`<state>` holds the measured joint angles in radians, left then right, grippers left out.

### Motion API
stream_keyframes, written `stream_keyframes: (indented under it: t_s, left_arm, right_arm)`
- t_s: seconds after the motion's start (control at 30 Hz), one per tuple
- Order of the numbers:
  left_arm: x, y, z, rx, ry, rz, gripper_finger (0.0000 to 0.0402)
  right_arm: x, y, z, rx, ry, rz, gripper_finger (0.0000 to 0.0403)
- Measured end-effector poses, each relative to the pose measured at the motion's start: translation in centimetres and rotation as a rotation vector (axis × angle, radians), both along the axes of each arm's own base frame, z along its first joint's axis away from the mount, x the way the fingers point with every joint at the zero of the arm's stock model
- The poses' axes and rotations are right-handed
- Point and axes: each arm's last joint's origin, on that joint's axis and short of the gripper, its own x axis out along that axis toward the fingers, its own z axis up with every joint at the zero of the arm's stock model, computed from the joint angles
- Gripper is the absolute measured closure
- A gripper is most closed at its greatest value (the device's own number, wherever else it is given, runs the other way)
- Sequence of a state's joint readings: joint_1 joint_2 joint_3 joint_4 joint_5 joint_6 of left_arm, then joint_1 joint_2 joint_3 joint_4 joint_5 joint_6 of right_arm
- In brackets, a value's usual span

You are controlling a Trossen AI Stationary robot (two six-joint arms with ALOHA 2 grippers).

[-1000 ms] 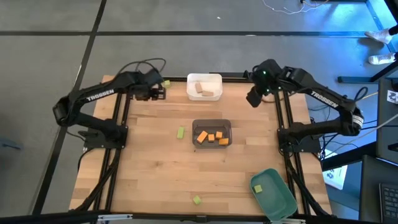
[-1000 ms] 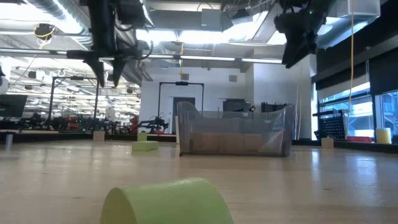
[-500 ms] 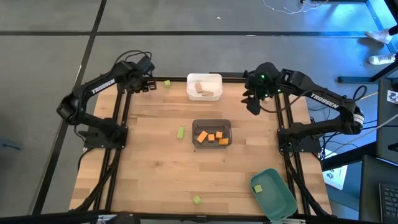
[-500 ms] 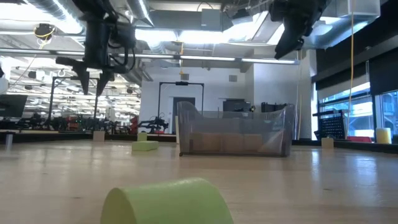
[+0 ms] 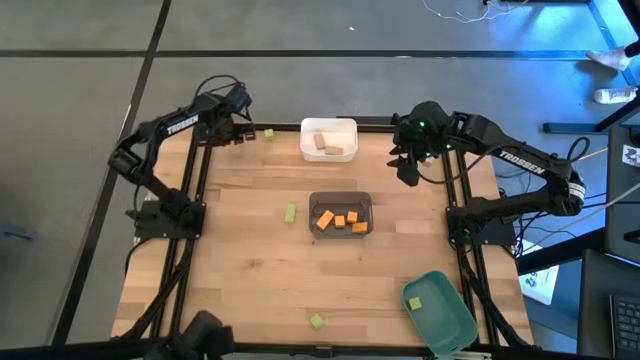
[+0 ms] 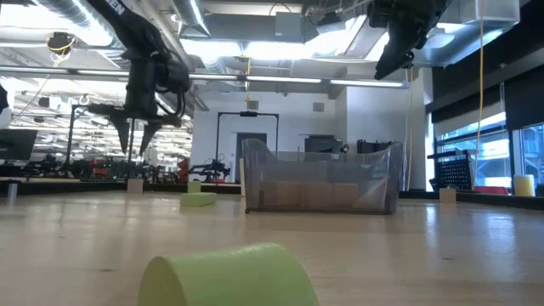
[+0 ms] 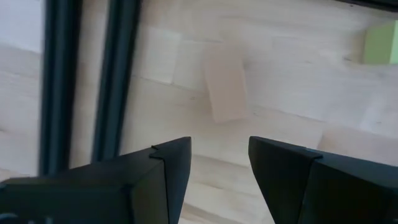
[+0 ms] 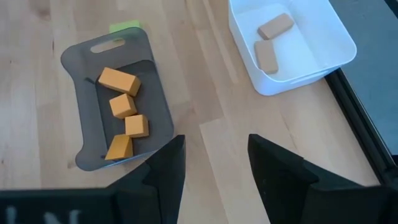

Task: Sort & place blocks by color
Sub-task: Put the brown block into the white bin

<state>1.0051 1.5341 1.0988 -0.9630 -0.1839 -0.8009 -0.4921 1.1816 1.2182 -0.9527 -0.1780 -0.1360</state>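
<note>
My left gripper point(image 7: 219, 168) is open above the far left corner of the table point(image 5: 236, 136), fingers pointing down point(image 6: 136, 140). A pale tan block point(image 7: 225, 87) lies flat on the wood just ahead of the fingers, untouched, and also shows in the low view point(image 6: 134, 184). A light green block point(image 7: 380, 42) lies close by point(image 5: 268, 134). My right gripper point(image 8: 214, 165) is open and held high near the far right edge point(image 5: 408, 166). Two more green blocks lie loose on the table point(image 5: 291, 212) point(image 5: 317, 321).
The white bin point(image 5: 329, 128) at the far edge holds two tan blocks point(image 8: 268, 42). The dark grey bin point(image 5: 341, 197) mid-table holds several orange blocks point(image 8: 123, 107). The green bin point(image 5: 445, 325) at the near right corner holds one green block point(image 5: 415, 302). Dark frame rails point(image 7: 81, 74) border the left corner.
My left gripper has moved toward the table's far left corner and come down lower, staying open. My right gripper rose slightly and tipped early on, then kept still. No block has moved.
</note>
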Motion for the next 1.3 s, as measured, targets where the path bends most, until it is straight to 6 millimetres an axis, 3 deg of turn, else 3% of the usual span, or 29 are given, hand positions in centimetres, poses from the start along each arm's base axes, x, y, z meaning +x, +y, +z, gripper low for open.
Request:
stream_keyframes:
  t_s: [0.3, 1.1, 1.3]
  left_arm:
    - [-0.33, 0.98, -0.54, -0.029, -0.089, 0.022, 0.0249]
    - [0.23, 0.6, -0.56, -0.068, -0.129, -0.055, 0.0249]
    - [0.33, 0.94, -0.49, -0.025, -0.161, 0.098, 0.0241]
  right_arm:
    - [0.0, 0.0, 0.0, 0.0, 0.0, 0.0, 0.0228]
    - [0.01, -0.01, -0.02, 0.0, 0.001, 0.0, 0.0228]
    - [0.01, -0.01, -0.02, 0.0, 0.001, 0.0, 0.0228]
